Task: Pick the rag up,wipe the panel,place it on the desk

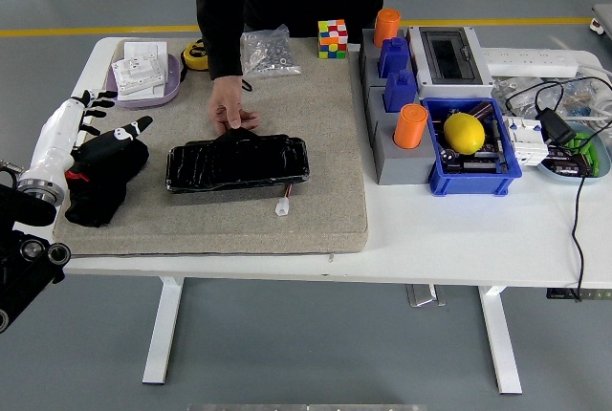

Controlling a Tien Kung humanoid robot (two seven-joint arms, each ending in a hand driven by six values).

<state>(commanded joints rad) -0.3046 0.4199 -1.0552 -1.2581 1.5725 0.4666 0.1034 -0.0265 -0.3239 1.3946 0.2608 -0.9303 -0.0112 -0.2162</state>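
The black rag (98, 182) lies crumpled on the left part of the grey mat (316, 143). My left hand (103, 115), on a white forearm, sits over the rag's far left edge with its fingers spread, gripping nothing. The black panel (239, 162) lies flat on the mat's middle, to the right of the rag. A person at the far side rests a hand (230, 111) on the panel's far edge. My right hand is out of view.
A purple tray (143, 96) with white parts stands at the back left. A bag of screws (268, 52) and a colour cube (332, 37) lie at the back. Grey block with orange cups (411, 125), blue bin (473, 164) and cables fill the right.
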